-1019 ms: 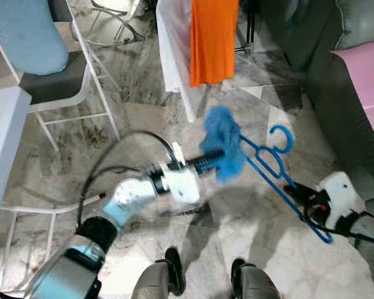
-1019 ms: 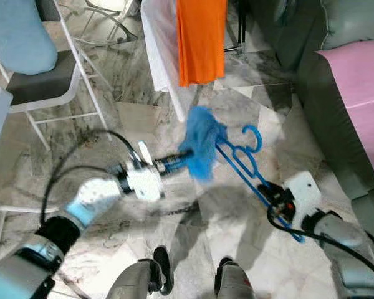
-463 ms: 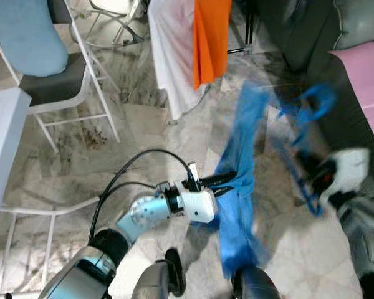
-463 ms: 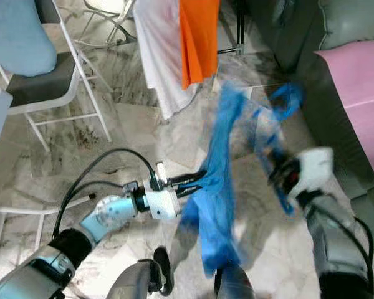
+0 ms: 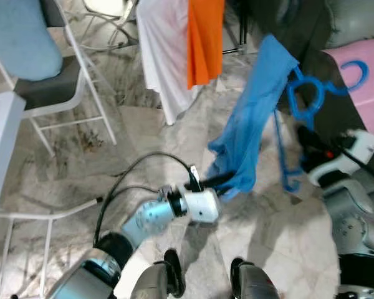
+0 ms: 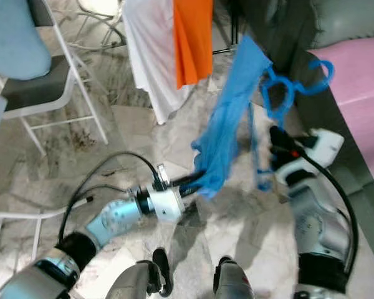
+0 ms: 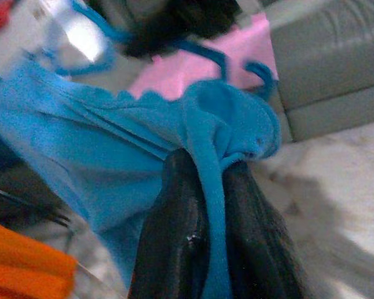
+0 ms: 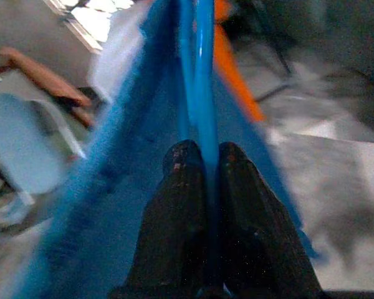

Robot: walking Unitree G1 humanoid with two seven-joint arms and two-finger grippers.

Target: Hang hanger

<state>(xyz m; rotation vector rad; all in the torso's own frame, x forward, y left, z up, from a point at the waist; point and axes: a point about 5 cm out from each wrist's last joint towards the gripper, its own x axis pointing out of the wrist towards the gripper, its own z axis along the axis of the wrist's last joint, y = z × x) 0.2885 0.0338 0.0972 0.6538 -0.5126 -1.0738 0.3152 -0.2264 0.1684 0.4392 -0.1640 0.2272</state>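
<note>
Right gripper higher, blue cloth (image 5: pixel 252 118) unfurled

My left gripper (image 7: pixel 213 187) sits at the bottom centre of the frame, its two black fingers (image 7: pixel 174 237) pinched on a fold of blue cloth (image 7: pixel 112 180). The cloth spreads from the fingers toward the left edge and bunches just above them. A blue hanger (image 7: pixel 206 53) curves across the upper centre. Behind it lies a pink patch (image 7: pixel 193 75), and a grey sofa (image 7: pixel 324 68) fills the upper right. Something orange (image 7: pixel 25 274) shows in the lower left corner. Pale marbled floor (image 7: pixel 336 212) lies at the lower right.
</note>
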